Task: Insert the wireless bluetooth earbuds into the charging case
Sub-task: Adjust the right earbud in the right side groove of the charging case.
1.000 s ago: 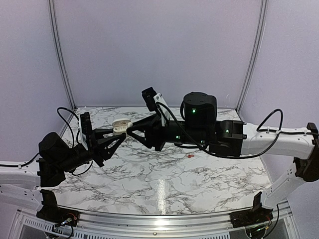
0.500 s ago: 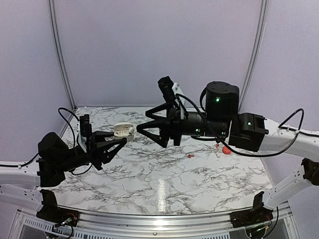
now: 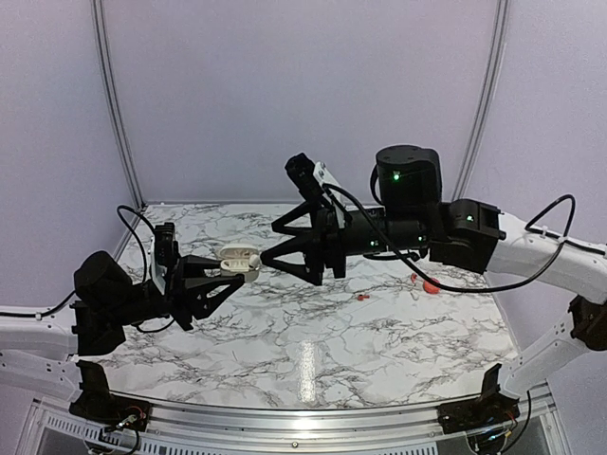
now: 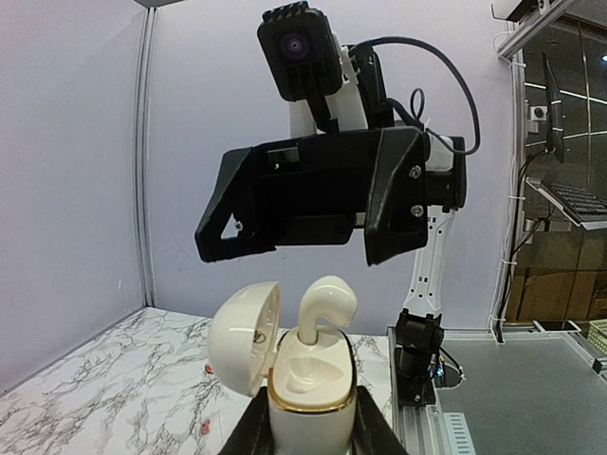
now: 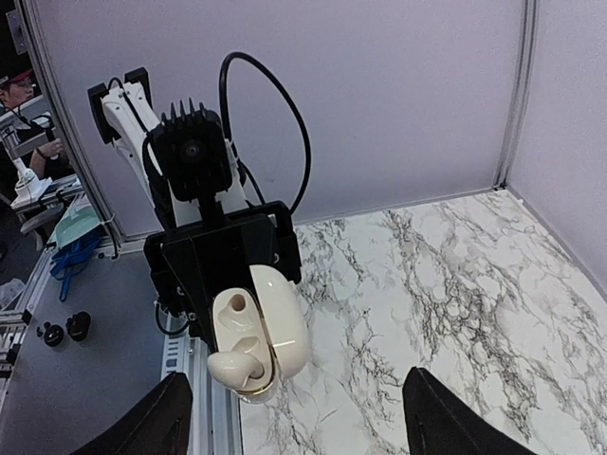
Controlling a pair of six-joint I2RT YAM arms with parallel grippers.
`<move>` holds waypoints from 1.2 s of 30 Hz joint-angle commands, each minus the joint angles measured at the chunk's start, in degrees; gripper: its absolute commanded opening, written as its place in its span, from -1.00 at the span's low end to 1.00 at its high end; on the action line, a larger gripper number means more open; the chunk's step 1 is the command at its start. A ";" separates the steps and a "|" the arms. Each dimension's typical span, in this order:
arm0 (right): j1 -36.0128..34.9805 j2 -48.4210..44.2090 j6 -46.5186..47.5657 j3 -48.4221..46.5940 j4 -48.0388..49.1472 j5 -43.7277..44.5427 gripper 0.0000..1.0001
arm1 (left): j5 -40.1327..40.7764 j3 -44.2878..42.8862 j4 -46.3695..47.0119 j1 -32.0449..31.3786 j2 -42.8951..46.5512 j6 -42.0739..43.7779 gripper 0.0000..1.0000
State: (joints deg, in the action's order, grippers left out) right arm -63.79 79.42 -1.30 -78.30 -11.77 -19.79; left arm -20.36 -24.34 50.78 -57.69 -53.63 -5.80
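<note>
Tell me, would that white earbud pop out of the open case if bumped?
Maybe. The earbud pokes above the rim of the white case, so it looks only partly seated; a knock could tip it out. Its glossy shell is probably slippery. The case looks steady, clamped in the left end effector.

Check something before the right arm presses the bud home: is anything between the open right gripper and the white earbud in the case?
Nothing visible. The right gripper stands open in the air facing the white earbud, which sticks out of the charging case held by the left gripper; the lid is swung aside.
</note>
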 commanded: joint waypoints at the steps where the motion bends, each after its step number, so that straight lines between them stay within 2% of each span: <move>1: -0.36 1.09 1.12 -3.12 -3.07 -1.60 0.52 | -1.31 -2.16 1.51 0.21 -0.66 -0.55 -1.00; 28: -0.72 5.09 1.57 -6.01 -4.04 4.89 0.49 | -1.19 -2.50 0.99 0.21 -1.53 0.70 -1.00; 36: -0.68 6.04 1.61 -6.07 -3.48 2.30 0.48 | -1.02 -2.55 0.81 0.21 -1.61 0.86 -1.00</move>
State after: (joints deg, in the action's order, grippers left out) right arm -64.45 84.51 0.45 -81.93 -15.46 -17.02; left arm -20.78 -25.02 50.65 -57.63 -55.24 -5.67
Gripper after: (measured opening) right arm 0.740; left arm 0.240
